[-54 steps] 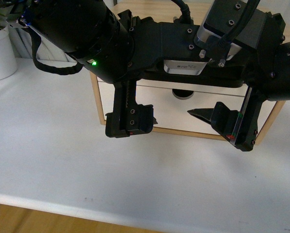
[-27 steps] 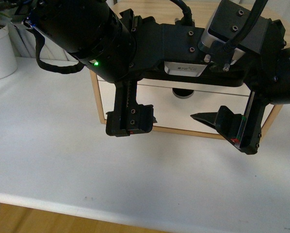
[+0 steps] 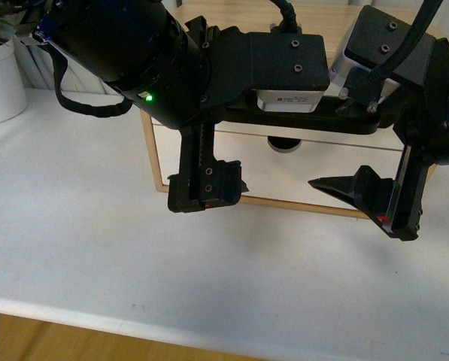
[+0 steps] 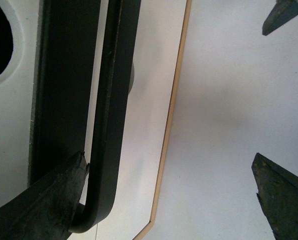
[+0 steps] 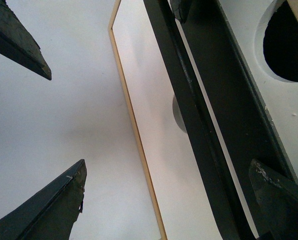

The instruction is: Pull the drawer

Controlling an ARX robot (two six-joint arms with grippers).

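Note:
The drawer (image 4: 19, 125) is a white front with a dark half-round notch and a long black bar handle (image 4: 114, 100). My left gripper (image 4: 168, 156) is open wide. One of its fingers (image 4: 54, 195) touches the handle's curved end and the other hangs over the table. In the front view the arms hide most of the drawer. There the handle (image 3: 322, 128) is a dark strip, with the left gripper's lower finger (image 3: 207, 188) below it. My right gripper (image 5: 167, 165) is open too. The handle (image 5: 198, 125) lies just inside one of its fingers (image 5: 278, 200).
The drawers sit in a light wooden frame (image 3: 150, 150) on a white table (image 3: 96, 248). Below the handle is a white front (image 3: 284, 177) with a dark half-round notch. A white pot (image 3: 0, 83) stands at the back left. The table's front edge runs near the bottom.
My right gripper has slid to the right along the handle, away from the left gripper. The left gripper has barely moved.

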